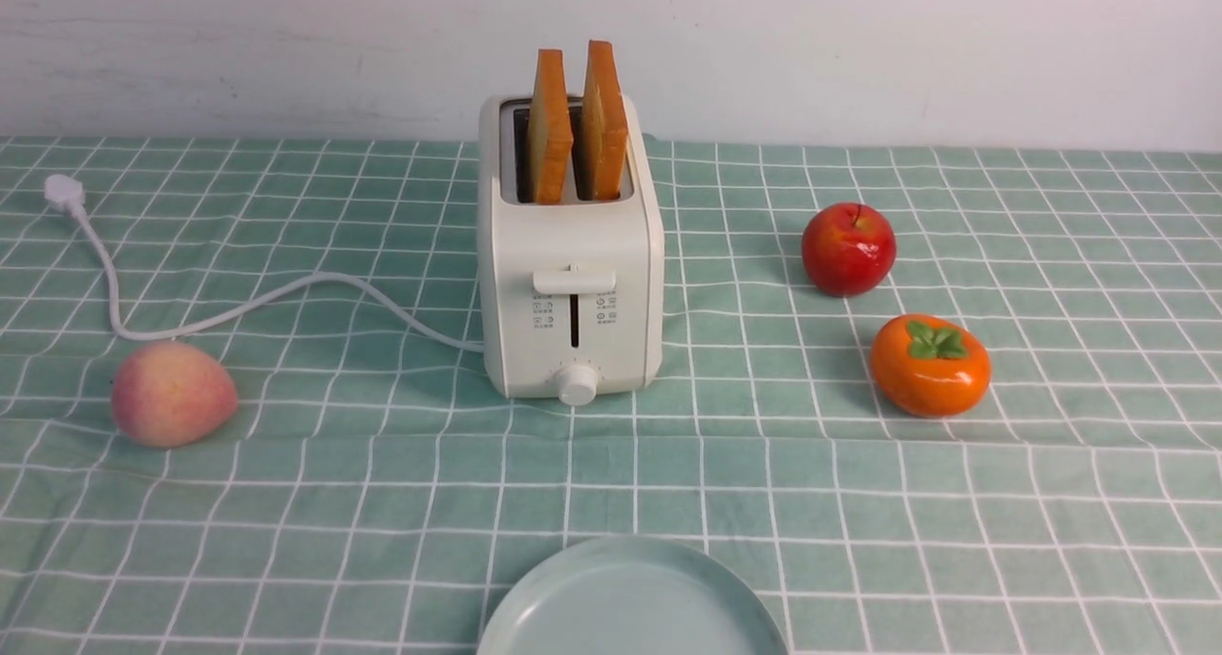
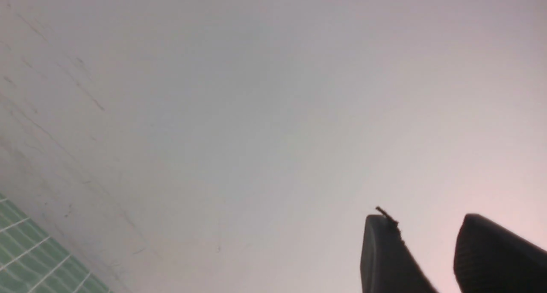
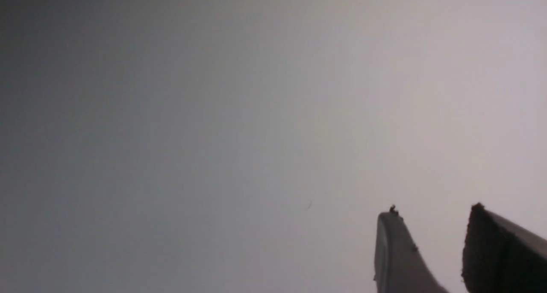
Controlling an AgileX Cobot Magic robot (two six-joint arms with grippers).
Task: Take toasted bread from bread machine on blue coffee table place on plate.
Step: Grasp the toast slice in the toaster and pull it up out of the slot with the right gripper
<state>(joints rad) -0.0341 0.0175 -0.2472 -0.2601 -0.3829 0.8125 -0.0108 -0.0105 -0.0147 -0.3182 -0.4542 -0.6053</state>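
Two slices of toasted bread (image 1: 551, 130) (image 1: 604, 125) stand upright in the slots of the cream-white bread machine (image 1: 571, 292), in the middle of the blue coffee table (image 1: 382, 502) in the front view. The pale blue-green plate (image 1: 632, 602) lies at the near edge, in front of the toaster, with nothing on it. Neither arm shows in the front view. My left gripper (image 2: 425, 220) is open and points at the bare wall, holding nothing. The right gripper (image 3: 431, 214) is open too, with only wall between its dark fingers.
A white power cord (image 1: 248, 302) runs left from the toaster to its plug (image 1: 63, 193). A peach-coloured fruit (image 1: 172, 393) lies at the left. A red apple (image 1: 848, 249) and an orange persimmon (image 1: 929, 366) sit at the right. A white wall stands behind the table.
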